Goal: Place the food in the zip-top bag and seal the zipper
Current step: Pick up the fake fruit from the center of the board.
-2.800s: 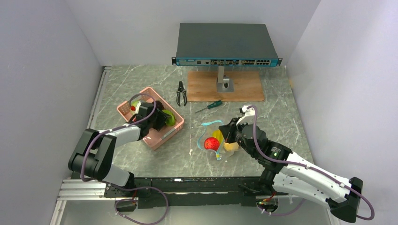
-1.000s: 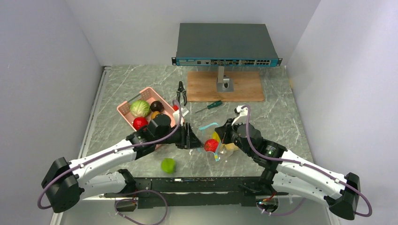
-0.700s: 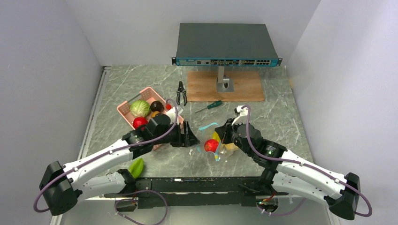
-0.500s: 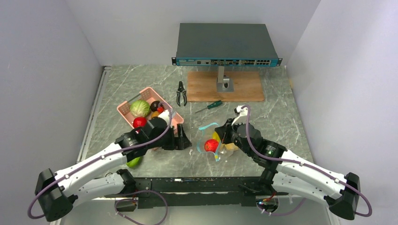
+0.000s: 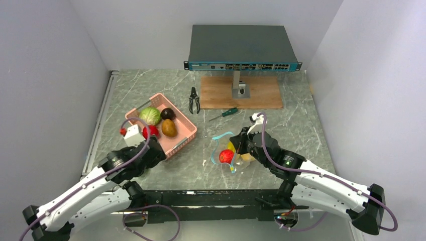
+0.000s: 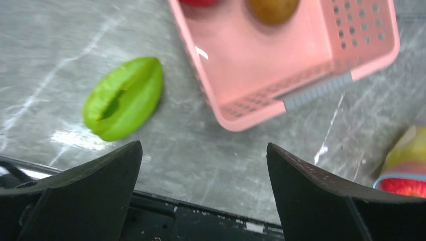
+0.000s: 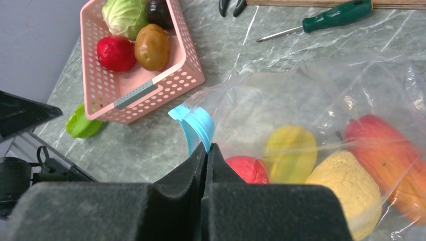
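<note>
The clear zip-top bag (image 5: 227,152) lies mid-table with red, yellow and orange food inside (image 7: 296,153). My right gripper (image 7: 207,148) is shut on its teal zipper strip (image 7: 193,123), holding the mouth up; it also shows in the top view (image 5: 241,144). My left gripper (image 6: 202,150) is open and empty, low over the table's near edge, in front of the pink basket (image 6: 311,88). A green food piece (image 6: 123,98) lies on the table left of the basket's near corner. It also shows in the right wrist view (image 7: 83,123) and is hidden under my left arm in the top view.
The pink basket (image 5: 185,133) holds a cabbage (image 5: 149,115), a dark fruit (image 5: 168,113), a brown potato (image 5: 169,128) and a red item (image 5: 149,131). Pliers (image 5: 194,99), a green-handled screwdriver (image 5: 224,113), a wooden board (image 5: 241,93) and a network switch (image 5: 242,47) sit at the back.
My left arm has pulled back from the bag's mouth to the near left. The green piece lay loose on the table and ended beside the basket. My right gripper kept its hold.
</note>
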{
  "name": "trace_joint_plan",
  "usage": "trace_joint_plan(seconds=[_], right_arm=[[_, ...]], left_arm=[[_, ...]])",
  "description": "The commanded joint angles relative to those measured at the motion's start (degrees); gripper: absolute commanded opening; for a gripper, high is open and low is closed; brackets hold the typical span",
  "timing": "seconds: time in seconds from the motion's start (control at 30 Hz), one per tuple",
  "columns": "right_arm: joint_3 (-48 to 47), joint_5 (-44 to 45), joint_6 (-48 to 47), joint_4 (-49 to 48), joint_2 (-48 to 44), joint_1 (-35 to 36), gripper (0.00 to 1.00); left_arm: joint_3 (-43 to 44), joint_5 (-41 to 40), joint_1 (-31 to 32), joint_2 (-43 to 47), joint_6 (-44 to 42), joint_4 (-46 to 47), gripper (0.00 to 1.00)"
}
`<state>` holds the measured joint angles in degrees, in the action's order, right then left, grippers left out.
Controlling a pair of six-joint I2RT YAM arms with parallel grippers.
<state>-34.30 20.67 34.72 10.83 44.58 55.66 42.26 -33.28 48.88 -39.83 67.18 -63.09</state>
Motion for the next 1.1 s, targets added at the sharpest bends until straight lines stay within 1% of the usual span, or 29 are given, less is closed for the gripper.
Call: trace_joint_plan(seconds=[0.0, 0.1, 0.17, 0.27, 0.4, 0.53, 0.67, 0.77, 0.97, 1.07], right_arm=[[-0.7, 0.3, 0.1, -2.4, -0.7, 0.2, 0.00], [-0.3, 0.3, 0.3, -2.3, -1.3, 0.2, 0.00], [0.0, 0.3, 0.3, -2.5, -1.5, 0.2, 0.00], [0.2, 0.0, 0.4, -3.0, -1.4, 0.2, 0.00], [-0.1, -0.1, 0.4, -2.1, -1.7, 0.2, 0.00], [0.2, 0.8, 0.3, -1.3, -3.4, 0.2, 0.00], [0.4, 1.4, 0.3, -0.7, -4.2, 0.2, 0.00], [0.7, 1.5, 0.3, -0.8, -4.3, 0.3, 0.00], [1.1, 0.7, 0.6, -2.2, -3.0, 0.2, 0.00], [1.2, 0.3, 0.7, -2.8, -2.3, 0.2, 0.00]], left_arm=[[3.5, -11.0, -3.5, 4.6, 5.1, -7.4, 1.00], [4.4, -10.7, -10.7, 5.6, -1.5, -5.9, 1.00], [2.7, -8.2, -17.2, 5.3, -5.9, -2.3, 1.00], [-1.7, 0.8, -26.0, 3.6, -12.4, 5.9, 1.00], [-5.8, 5.1, -34.9, 0.7, -12.6, 10.1, 1.00], [-11.7, 8.8, -40.7, 0.7, -12.1, 16.1, 1.00], [-15.7, 13.3, -44.4, 0.0, -10.9, 19.1, 1.00], [-17.4, 16.6, -44.5, 1.3, -10.6, 20.3, 1.00], [-17.9, 22.9, -44.5, 3.9, -10.0, 17.8, 1.00], [-19.2, 26.8, -44.5, 5.5, -9.1, 18.1, 0.99]])
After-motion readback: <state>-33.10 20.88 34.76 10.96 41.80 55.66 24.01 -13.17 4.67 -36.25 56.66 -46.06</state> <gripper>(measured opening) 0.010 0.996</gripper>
